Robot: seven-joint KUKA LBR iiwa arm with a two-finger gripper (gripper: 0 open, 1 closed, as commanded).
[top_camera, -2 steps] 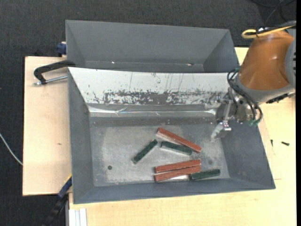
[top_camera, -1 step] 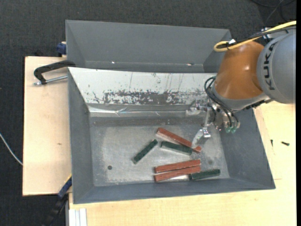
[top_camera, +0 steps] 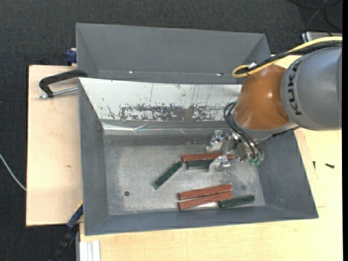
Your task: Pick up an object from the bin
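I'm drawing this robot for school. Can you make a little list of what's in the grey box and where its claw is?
bin: grey metal bin, scuffed floor
gripper: down at the right end of a red-brown bar
left of that bar: dark green stick, tilted
front wall: two red-brown bars side by side, dark green pen at their right

I see a grey bin point(top_camera: 92, 162), its far wall speckled black. Reddish-brown: centre stick point(top_camera: 200, 158) and two near sticks point(top_camera: 205, 192). Dark green: left stick point(top_camera: 167, 174) and near right stick point(top_camera: 236, 202). Orange: arm cover point(top_camera: 261, 99).
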